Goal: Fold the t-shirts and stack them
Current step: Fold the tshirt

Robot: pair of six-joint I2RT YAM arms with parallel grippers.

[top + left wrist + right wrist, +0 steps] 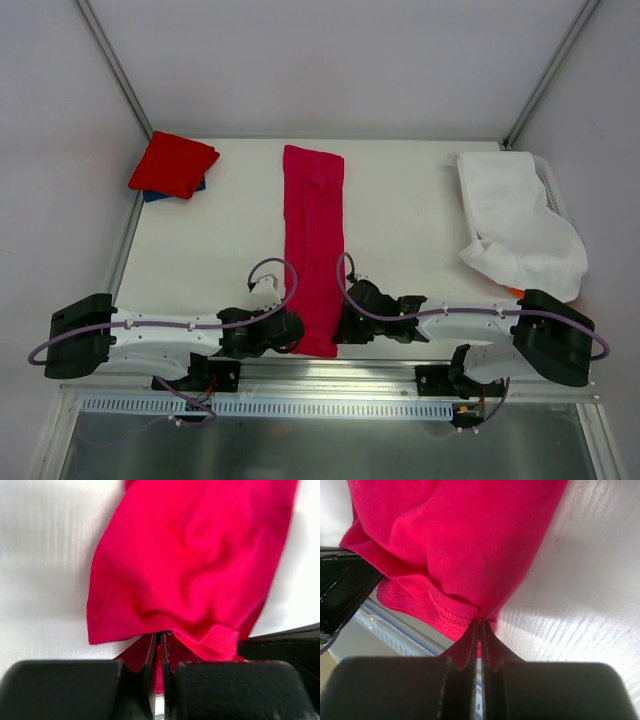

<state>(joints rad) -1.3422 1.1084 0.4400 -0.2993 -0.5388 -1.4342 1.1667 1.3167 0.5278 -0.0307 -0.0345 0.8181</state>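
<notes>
- At the far right of the table [420, 200], a white basket [549, 178], nearly buried under a loose white cloth [515, 225] that spills over its near side; whatever else is inside stays hidden
- Just under the near edge of that cloth, close to the right arm [480, 325], an orange sliver [514, 291], too small to identify
- In the far left corner, a folded red t-shirt [175, 163] stacked on a blue t-shirt [158, 196], with only a blue edge peeking out at the near side
- Stack and basket both well apart from the grippers
- Down the middle of the table, the crimson-pink t-shirt [314, 240], folded into a long narrow strip from the far edge to the near edge
- Near end of that strip flanked by the two grippers, one at each corner
- Pinched by the left gripper [161, 647]: the near left corner, jaws pressed together on the cloth, hem bunched right at the tips
- Pinched by the right gripper [479, 630]: the near right corner, jaws clamped tight, stitched hem just beside the tips
- Each gripper's black body showing at the edge of the other's wrist view, close beside the cloth
</notes>
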